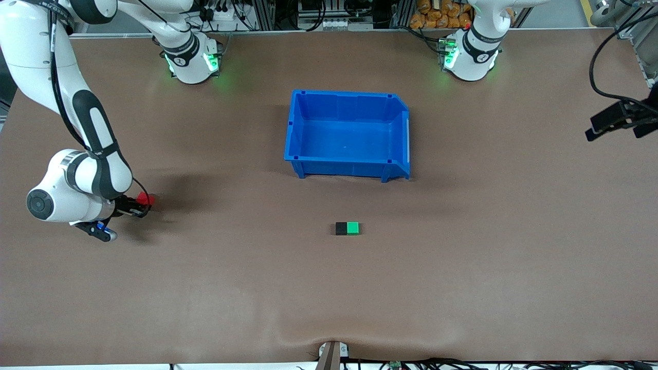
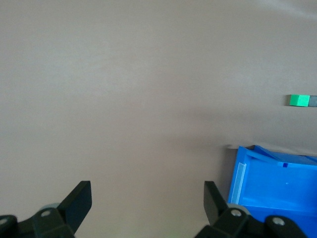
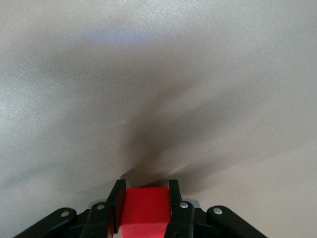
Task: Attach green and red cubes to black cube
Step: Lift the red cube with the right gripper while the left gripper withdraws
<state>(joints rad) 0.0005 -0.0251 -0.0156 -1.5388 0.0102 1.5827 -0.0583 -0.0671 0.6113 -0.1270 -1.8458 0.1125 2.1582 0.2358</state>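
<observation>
My right gripper (image 1: 140,207) is shut on the red cube (image 1: 143,198), low over the table at the right arm's end. In the right wrist view the red cube (image 3: 145,210) fills the gap between the two black fingers (image 3: 117,198). The green cube (image 1: 352,227) and black cube (image 1: 341,228) lie side by side and touching on the table, nearer the front camera than the blue bin; the black one is toward the right arm's end. The left wrist view shows the green cube (image 2: 298,100) and the black cube's edge (image 2: 313,100). My left gripper (image 2: 147,191) hangs open, holding nothing, over the left arm's end (image 1: 601,127).
An empty blue bin (image 1: 398,128) stands mid-table between the arm bases and the cube pair; its corner (image 2: 272,183) shows in the left wrist view. Brown tabletop spreads around it. A small bracket (image 1: 333,352) sits at the table edge nearest the front camera.
</observation>
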